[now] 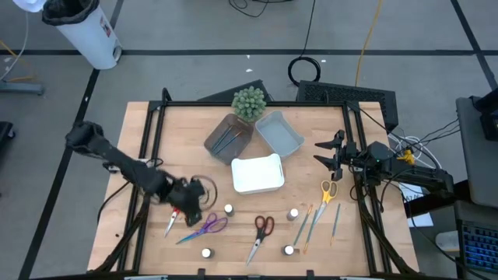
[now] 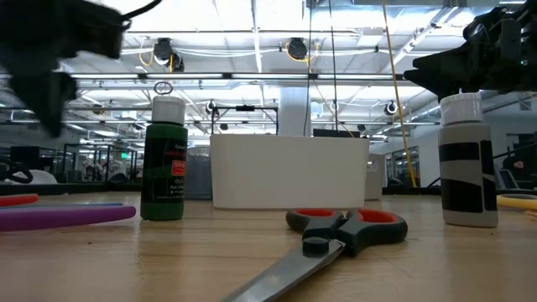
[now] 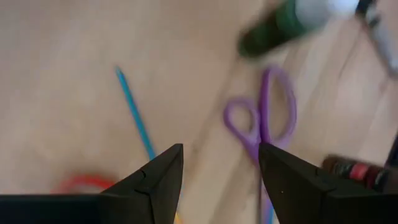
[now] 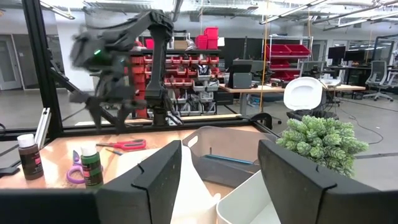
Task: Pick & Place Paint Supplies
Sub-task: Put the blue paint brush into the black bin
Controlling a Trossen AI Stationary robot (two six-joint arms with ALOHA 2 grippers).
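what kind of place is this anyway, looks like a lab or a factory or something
Probably a robotics lab or workshop: shelves of red storage bins, office desks with chairs, and a black metal frame around the wooden table.

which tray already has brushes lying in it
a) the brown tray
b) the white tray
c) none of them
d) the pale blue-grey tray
a: in the high view the brown tray beside the green plant holds thin brushes, while the white tray and the pale blue-grey tray show nothing inside.
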